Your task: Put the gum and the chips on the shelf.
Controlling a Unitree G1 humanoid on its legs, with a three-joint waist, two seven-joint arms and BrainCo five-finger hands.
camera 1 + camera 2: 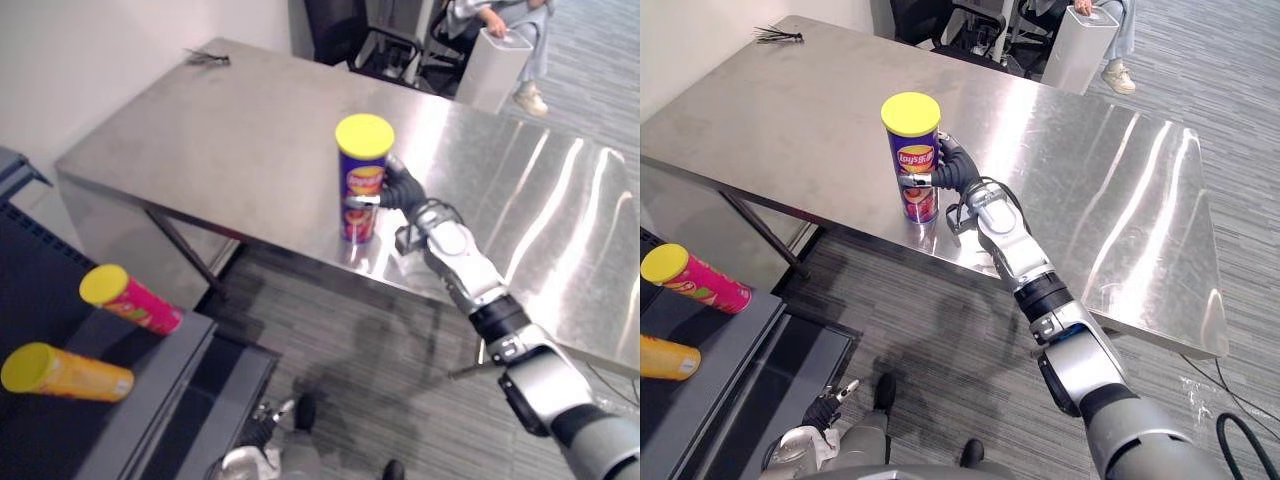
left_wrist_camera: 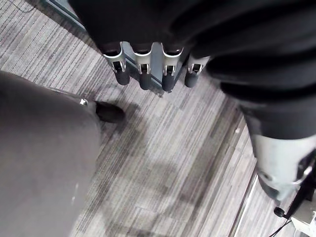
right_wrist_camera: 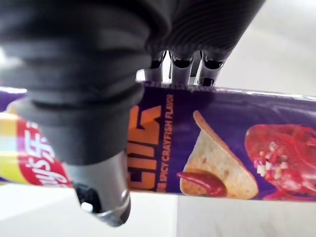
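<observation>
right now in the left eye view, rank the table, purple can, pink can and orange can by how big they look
1. table
2. purple can and orange can: about alike, and they sit at different distances from the camera, so unranked
3. pink can: looks slightly shorter

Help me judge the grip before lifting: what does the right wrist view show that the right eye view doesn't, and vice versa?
Right wrist view: the thumb across the printed side of the purple chips can, fingers reaching behind it. Right eye view: the can upright under its yellow lid near the front edge of the steel table, a pink can and an orange can standing on the dark shelf, the left hand hanging low. Both: the right hand closed round the can.
</observation>
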